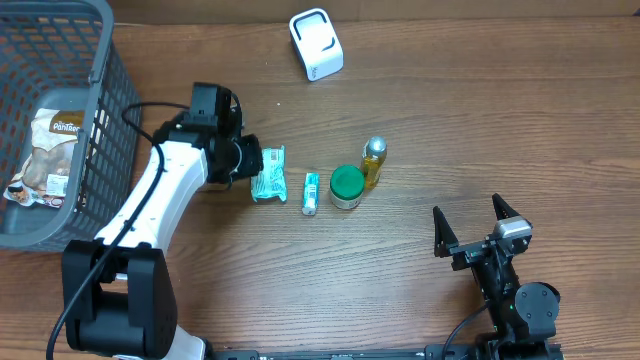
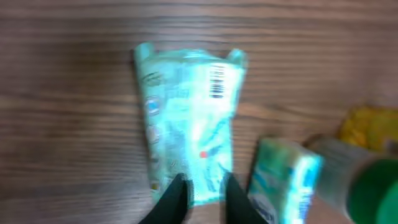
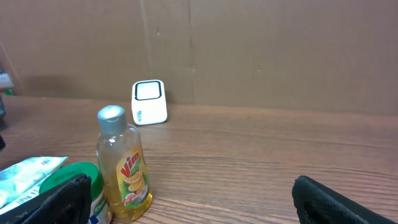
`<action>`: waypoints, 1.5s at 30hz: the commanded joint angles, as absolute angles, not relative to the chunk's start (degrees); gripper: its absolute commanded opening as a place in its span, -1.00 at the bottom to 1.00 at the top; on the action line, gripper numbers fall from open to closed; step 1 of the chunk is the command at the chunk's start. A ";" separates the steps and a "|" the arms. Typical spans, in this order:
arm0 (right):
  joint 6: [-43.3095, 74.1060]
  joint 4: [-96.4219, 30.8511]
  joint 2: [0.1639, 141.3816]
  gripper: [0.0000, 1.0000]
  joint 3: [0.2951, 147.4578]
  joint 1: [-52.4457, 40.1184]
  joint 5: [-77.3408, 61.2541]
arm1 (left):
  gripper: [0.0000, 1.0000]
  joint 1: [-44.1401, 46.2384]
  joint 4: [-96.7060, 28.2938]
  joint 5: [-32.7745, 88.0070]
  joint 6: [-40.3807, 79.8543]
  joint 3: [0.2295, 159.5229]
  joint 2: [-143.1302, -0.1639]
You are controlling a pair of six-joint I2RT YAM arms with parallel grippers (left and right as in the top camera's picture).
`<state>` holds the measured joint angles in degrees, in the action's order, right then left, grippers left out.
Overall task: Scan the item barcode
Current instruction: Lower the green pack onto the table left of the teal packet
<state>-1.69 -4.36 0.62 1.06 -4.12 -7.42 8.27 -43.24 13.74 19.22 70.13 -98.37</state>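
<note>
Count, overhead view: one basket (image 1: 112,110), one white scanner (image 1: 316,44), one teal packet (image 1: 268,175), one small teal box (image 1: 310,192), one green-lidded jar (image 1: 347,186), one yellow bottle (image 1: 373,163), two arms.

Layout on worktop (image 1: 450,100):
- Basket at 9 to 10 o'clock, with at least one snack bag (image 1: 50,150) inside.
- Scanner at 12 o'clock, well apart from the rest.
- Packet, box, jar and bottle lie in a row near centre. Packet is at the 9 o'clock end, bottle at the 3 o'clock end. Jar and bottle are touching or just beside each other.

Left gripper (image 1: 250,160): at the 9 o'clock edge of the packet. Jaws are nearly pressed together, with a narrow strip of the packet's near edge between the tips. Cannot tell whether they pinch it.

Right gripper (image 1: 466,205): at 4 to 5 o'clock, well apart from all items. Jaws are spread wide and hold nothing.

View differences:
- Left wrist only: barcode (image 2: 217,81) faces up on the packet, near its far end. Picture is blurred.
- Right wrist only: the bottle stands upright with a silver cap. The scanner's face is dark-framed, with a brown wall behind it.
- Overhead only: basket and both arms.
</note>
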 commanded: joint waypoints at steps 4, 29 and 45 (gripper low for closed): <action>-1.96 -4.19 0.16 1.00 0.45 -3.77 -7.18 | -0.92 12.27 -45.87 17.12 16.25 70.67 -98.74; -1.96 -4.19 0.16 1.00 0.45 -3.77 -7.18 | -0.92 10.26 -53.95 -1.19 17.41 78.63 -107.77; -1.96 -4.19 0.16 1.00 0.45 -3.77 -7.18 | -0.92 9.56 -58.96 5.26 18.22 80.88 -108.01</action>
